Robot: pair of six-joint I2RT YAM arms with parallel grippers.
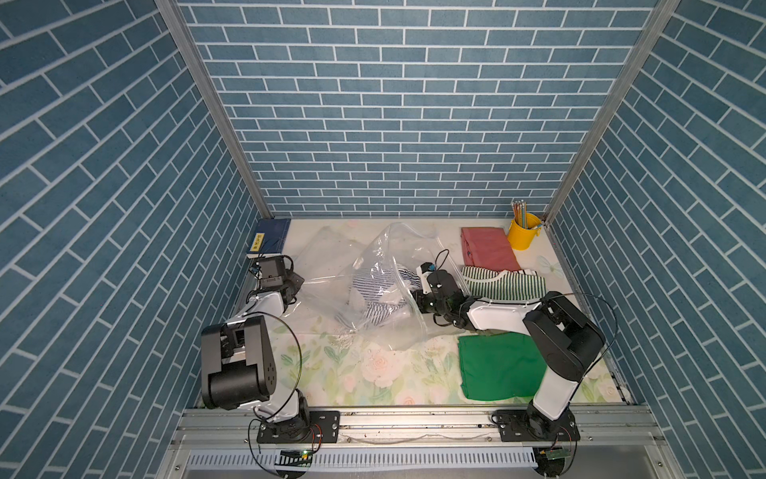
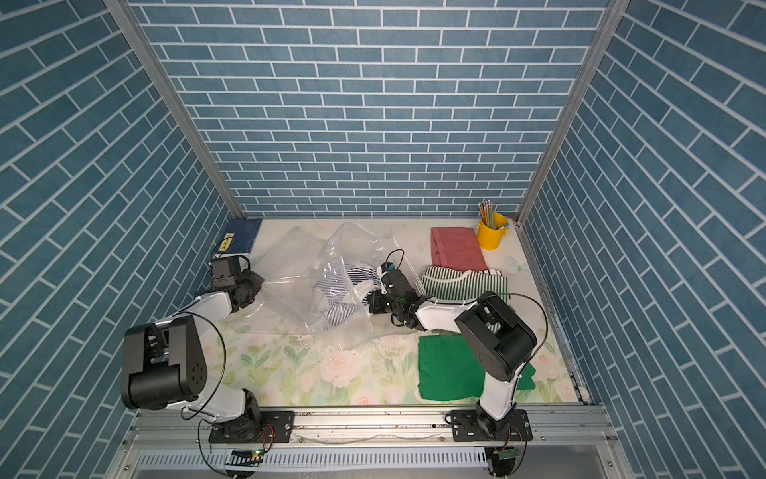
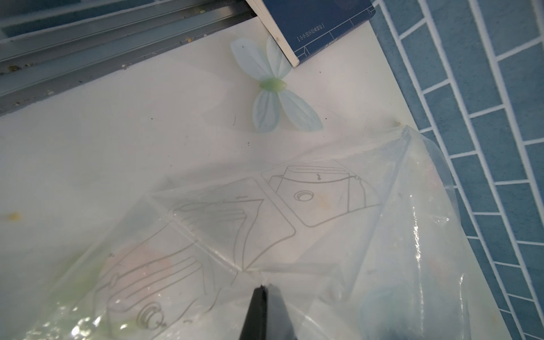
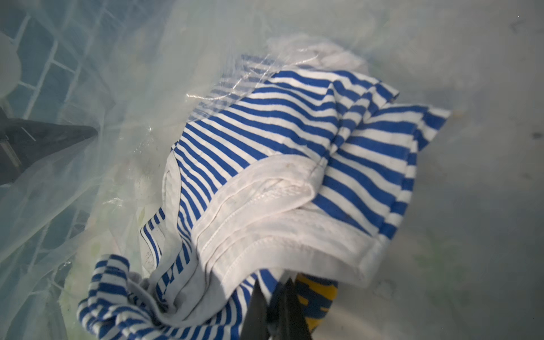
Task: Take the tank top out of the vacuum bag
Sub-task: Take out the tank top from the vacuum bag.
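The bag (image 1: 373,249) is pinned at its end away from the mouth by the left gripper (image 3: 263,290), clamped on the plastic, seemingly so the striped tank top (image 4: 279,153), mostly inside the bag near its mouth, can be drawn out by the right gripper (image 4: 274,284), clamped on its hem.

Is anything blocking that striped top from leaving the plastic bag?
Nothing separates the right end effector from the tank top; it is shut on the fabric. Only the vacuum bag itself intervenes: its clear film drapes over the top, its other end pinched by the left end effector.
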